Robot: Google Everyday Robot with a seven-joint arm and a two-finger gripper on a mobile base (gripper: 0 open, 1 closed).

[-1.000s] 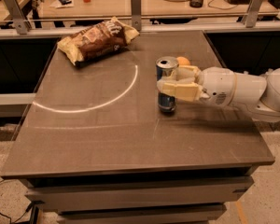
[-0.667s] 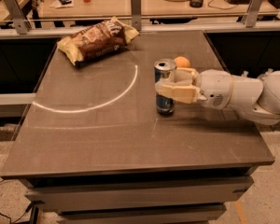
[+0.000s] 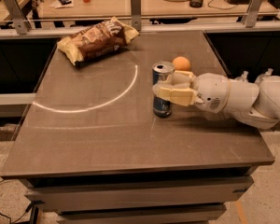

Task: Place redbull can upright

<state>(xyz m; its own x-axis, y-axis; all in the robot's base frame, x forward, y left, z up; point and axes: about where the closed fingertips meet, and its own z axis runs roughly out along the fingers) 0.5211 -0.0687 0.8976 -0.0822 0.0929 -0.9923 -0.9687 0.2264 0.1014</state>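
Chip bag (image 3: 95, 41): ten o'clock corner of table (image 3: 84, 134). Redbull can (image 3: 162, 107): upright, right of centre; lowered slightly toward seven o'clock since a second ago, so placing looks nearly done. Gripper (image 3: 161, 85): clamped on it from three o'clock. Ball (image 3: 181, 63): just beside, one o'clock. Open room at nine; right edge near.
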